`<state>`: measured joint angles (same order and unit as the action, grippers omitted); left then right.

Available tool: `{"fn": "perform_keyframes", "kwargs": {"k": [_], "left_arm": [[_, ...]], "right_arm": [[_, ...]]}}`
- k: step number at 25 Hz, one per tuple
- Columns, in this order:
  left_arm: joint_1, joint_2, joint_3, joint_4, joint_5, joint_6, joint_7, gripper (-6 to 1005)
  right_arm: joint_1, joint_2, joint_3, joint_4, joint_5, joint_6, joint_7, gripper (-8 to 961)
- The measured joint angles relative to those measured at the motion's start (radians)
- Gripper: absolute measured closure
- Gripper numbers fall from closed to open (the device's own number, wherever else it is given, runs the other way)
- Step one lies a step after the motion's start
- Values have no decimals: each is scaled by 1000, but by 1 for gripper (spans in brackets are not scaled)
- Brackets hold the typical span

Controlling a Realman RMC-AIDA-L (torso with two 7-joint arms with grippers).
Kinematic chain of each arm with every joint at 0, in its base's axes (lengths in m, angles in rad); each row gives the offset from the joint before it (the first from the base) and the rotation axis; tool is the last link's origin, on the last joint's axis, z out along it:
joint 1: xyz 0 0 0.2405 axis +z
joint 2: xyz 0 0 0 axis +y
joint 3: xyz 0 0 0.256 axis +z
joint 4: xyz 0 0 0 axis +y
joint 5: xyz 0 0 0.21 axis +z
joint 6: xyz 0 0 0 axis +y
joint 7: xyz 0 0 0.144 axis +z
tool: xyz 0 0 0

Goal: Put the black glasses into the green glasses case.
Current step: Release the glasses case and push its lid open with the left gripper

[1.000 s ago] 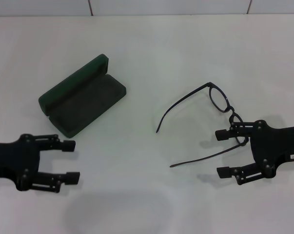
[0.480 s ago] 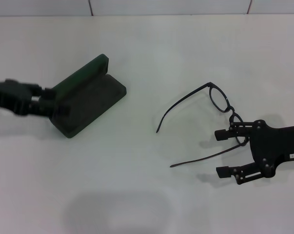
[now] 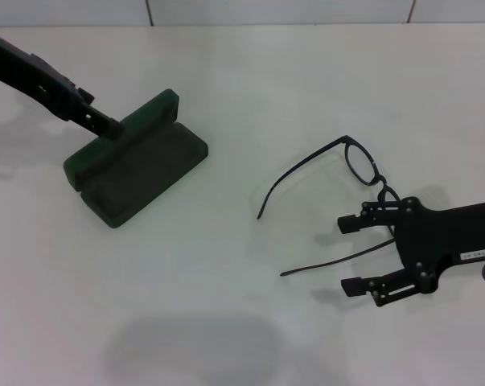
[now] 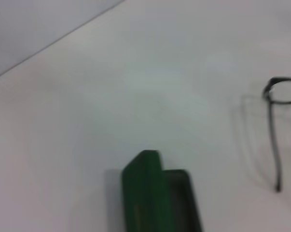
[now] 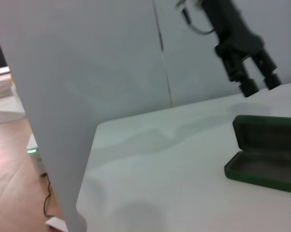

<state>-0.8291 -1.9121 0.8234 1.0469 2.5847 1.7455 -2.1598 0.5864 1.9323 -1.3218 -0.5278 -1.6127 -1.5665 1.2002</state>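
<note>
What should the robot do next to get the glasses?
Probably ease the right claw forward and shut it on the black glasses. The claw is open, right by the nearer lens, and the green glasses case lies open. The left claw is moving above the lid.

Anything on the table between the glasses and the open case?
Nothing visible. Only bare table lies between the black glasses and the open green case. The left tool is moving above the case's lid, off that path.
</note>
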Motion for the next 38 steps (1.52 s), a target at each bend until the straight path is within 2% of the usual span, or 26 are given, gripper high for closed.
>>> {"fn": "perform_keyframes", "kwargs": {"k": [3, 9, 18, 27, 34, 38], "left_arm": [[-37, -13, 77, -5, 66, -45, -36, 151], [-62, -34, 196, -58, 93, -122, -73, 151], [-71, -58, 211, -116, 149, -187, -90, 152], [-73, -71, 225, -133, 188, -216, -92, 152], [-70, -75, 292, -132, 191, -234, -88, 157], [-69, -77, 299, -129, 191, -234, -87, 339]], "right_arm": [[-7, 11, 4, -25, -30, 4, 17, 68], [-17, 13, 5, -28, -35, 8, 22, 69], [-22, 13, 6, -29, -35, 8, 22, 69], [-22, 13, 6, -25, -35, 12, 22, 69], [-24, 11, 6, -20, -37, 26, 22, 69], [-25, 12, 6, -20, -43, 28, 22, 70]]}}
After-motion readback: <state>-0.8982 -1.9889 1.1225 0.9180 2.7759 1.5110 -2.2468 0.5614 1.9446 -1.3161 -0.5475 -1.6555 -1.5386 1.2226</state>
